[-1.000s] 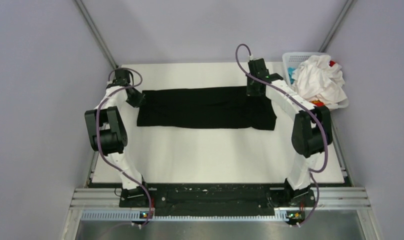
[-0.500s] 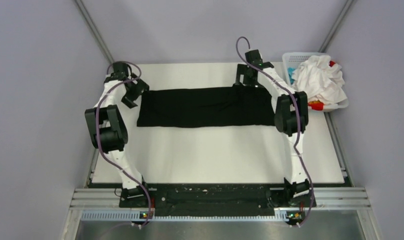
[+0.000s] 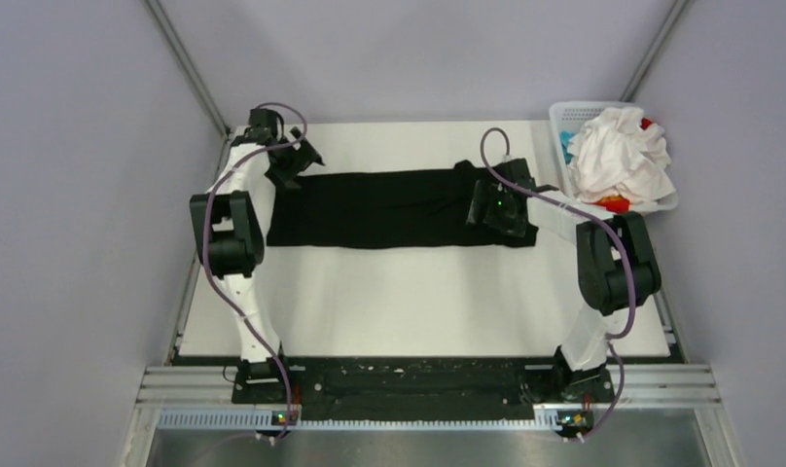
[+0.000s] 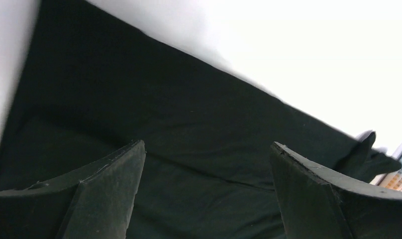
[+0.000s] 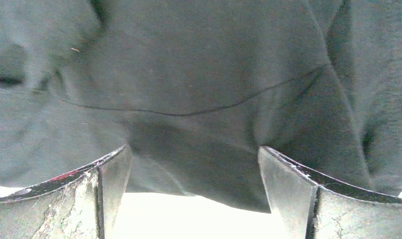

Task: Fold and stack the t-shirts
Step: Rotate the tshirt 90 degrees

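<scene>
Your left gripper (image 4: 206, 144) and right gripper (image 5: 194, 148) are hovering, fingers spread (nothing held), over the black t-shirt's (image 3: 389, 206) opposite ends.

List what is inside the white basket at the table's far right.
A heap of crumpled white t-shirts fills the basket, with red cloth and blue cloth peeking out. Whatever lies beneath the heap is covered.

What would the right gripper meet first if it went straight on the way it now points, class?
Most likely the black t-shirt: the right gripper, jaws open, faces its cloth near an edge, bare table showing beside it. Depth is unclear.
</scene>
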Robot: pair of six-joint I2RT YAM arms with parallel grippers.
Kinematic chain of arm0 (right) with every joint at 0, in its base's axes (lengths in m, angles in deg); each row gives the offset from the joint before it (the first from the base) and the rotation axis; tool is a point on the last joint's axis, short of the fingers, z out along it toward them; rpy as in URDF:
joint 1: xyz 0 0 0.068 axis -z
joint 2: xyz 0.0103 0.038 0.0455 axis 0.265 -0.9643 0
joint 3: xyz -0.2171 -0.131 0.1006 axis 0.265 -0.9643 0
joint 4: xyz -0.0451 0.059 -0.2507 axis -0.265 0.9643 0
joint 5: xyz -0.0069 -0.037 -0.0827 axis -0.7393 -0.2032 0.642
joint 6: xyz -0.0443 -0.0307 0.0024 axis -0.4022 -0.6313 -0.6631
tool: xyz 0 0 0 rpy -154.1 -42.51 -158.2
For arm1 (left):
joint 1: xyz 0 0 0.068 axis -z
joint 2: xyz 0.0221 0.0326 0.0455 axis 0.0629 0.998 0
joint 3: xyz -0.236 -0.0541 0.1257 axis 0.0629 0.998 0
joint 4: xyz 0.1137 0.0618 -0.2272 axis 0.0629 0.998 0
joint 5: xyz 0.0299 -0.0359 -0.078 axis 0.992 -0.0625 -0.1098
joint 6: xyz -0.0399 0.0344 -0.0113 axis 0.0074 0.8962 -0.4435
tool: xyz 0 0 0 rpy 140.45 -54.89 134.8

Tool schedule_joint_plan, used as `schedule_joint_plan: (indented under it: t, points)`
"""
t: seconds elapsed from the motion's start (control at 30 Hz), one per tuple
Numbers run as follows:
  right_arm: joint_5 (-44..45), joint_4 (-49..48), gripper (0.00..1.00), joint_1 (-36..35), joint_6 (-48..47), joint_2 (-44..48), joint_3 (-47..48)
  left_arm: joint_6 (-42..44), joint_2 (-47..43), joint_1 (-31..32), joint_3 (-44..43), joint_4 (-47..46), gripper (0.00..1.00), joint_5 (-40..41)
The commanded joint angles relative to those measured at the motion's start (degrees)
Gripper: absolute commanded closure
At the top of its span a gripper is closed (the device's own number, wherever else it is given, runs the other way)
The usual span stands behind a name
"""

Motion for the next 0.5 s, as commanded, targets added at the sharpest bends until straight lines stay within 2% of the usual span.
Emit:
schedule_joint_plan:
  t: [0.0, 0.13, 0.3, 0.37, 0.47]
  points:
    - [-1.91, -6.45, 0.01, 0.23, 3.45, -2.25, -1.06, 1.40, 5.49, 2.16, -2.55, 0.80, 0.01, -4.58]
    - [-2.27, -6.40, 0.01, 1.44, 2.89, -7.04, 2.93, 0.23, 4.43, 2.30, 4.71, -1.11, 0.01, -4.09]
    - [-4.94, -4.55, 0.01, 3.98, 0.26, -16.50, 14.38, -0.40, -1.24, 3.59, 17.58, -3.06, 0.02, -5.34]
    - [-6.29, -3.63, 0.01, 4.50, -1.37, -20.85, 21.25, -0.72, -5.87, 5.43, 26.75, -5.11, 0.02, -4.94]
    - [-10.48, -1.72, 0.01, 4.52, -4.84, -29.29, 34.99, -3.50, -14.36, 12.57, 42.56, -10.82, 0.02, -8.22]
